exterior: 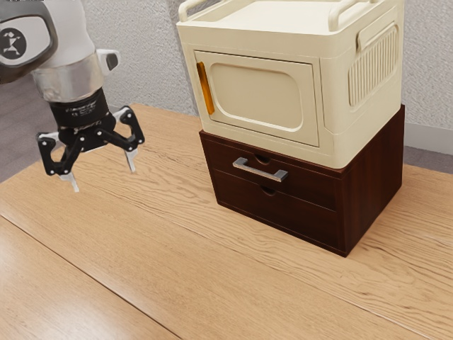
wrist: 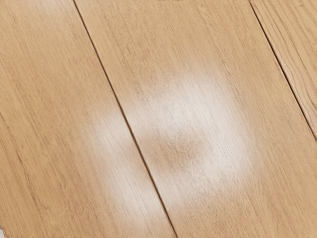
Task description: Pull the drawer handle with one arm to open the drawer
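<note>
Room, indoor, home-like in its furnishings; exact kind cannot be told. Wall (exterior: 145, 60): pale grey, rough-textured, with plain skirting (exterior: 433, 139) at the exterior view's right. Floor (exterior: 15, 142): grey. Table (exterior: 141, 248): light wood, visible grain, boards divided by dark seams. Drawer chest (exterior: 375, 188): dark reddish wood, metal handle (exterior: 257, 171). Cabinet (exterior: 265, 92): cream, rounded corners, railed top, orange door pull (exterior: 205, 88), set on the chest.

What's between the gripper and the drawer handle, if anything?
Nothing visible. The open gripper hangs off toward the exterior view's left of the metal handle; the cream cabinet sits above the handle, not in between.
</note>
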Available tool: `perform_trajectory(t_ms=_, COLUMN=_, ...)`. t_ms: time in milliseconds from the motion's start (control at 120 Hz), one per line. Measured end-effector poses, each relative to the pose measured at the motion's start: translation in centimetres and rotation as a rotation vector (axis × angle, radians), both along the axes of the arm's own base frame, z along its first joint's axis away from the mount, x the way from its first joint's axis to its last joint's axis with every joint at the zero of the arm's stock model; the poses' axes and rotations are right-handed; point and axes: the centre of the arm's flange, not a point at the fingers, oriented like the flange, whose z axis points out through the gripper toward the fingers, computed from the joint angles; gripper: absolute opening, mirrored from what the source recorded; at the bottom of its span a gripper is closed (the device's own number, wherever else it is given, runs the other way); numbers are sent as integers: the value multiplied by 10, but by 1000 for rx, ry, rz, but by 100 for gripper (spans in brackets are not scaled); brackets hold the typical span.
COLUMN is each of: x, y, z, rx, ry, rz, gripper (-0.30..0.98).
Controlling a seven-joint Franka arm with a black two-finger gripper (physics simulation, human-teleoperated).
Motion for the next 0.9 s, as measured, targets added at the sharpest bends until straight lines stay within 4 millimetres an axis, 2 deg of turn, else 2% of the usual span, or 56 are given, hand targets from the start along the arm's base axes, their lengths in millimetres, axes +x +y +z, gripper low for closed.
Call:
perform_trajectory(t_ms=150, x=3, y=2, z=1, rx=3, ry=-40, rz=105, gripper=69)
perform_trajectory(t_ms=200, x=5, y=3, z=-6, rx=1, ry=-36, rz=133, gripper=69)
perform_trajectory(t_ms=250, x=9, y=-5, z=-8, rx=4, ry=-40, rz=143, gripper=69)
perform_trajectory(t_ms=283, x=16, y=-13, z=-10, rx=4, ry=-40, rz=143, gripper=69)
perform_trajectory(t_ms=333, x=42, y=-21, z=-16, rx=4, ry=-46, rz=153, gripper=69)
perform_trajectory(t_ms=475, x=98, y=-32, z=-53, rx=-26, ry=-122, rz=190, gripper=69)
perform_trajectory(t_ms=608, x=135, y=-42, z=-74, rx=-93, ry=-205, rz=231, gripper=69)
perform_trajectory(t_ms=767, x=144, y=-58, z=-100, rx=-147, ry=-269, rz=265, gripper=69)
perform_trajectory(t_ms=900, x=152, y=-62, z=-100, rx=-172, ry=-345, rz=292, gripper=69)
